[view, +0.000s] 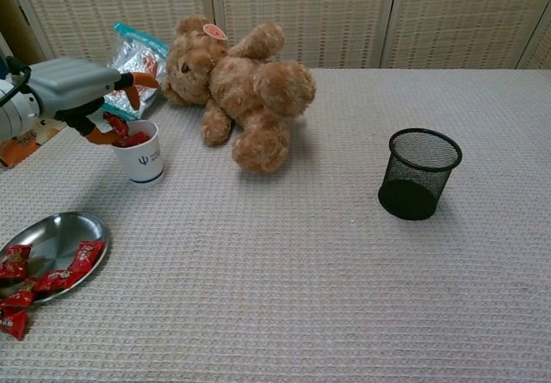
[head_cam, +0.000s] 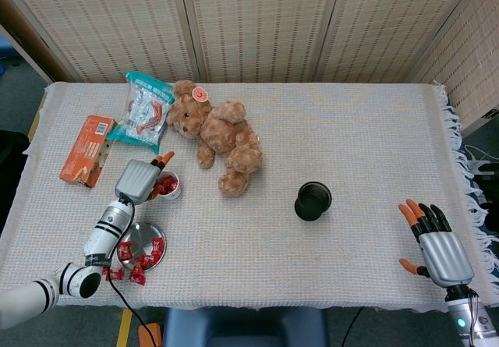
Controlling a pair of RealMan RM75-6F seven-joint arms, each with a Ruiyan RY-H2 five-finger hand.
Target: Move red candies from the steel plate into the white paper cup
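Brown teddy bear [head_cam: 216,136], snack bag [head_cam: 143,110], orange box [head_cam: 87,149], black mesh cup [view: 418,174] on white tablecloth [head_cam: 351,136].

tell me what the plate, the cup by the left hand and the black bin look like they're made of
Plate: looks like polished steel, with a grey mirror-like sheen and a thin rim. Cup: apparently matte white paper with a small blue print. Black bin: seemingly wire mesh, likely coated metal, since the cloth shows through its wall.

Even, bright overhead light leaves both views sharp, with only soft shadows and mild glare on the shiny steel plate [view: 53,238].
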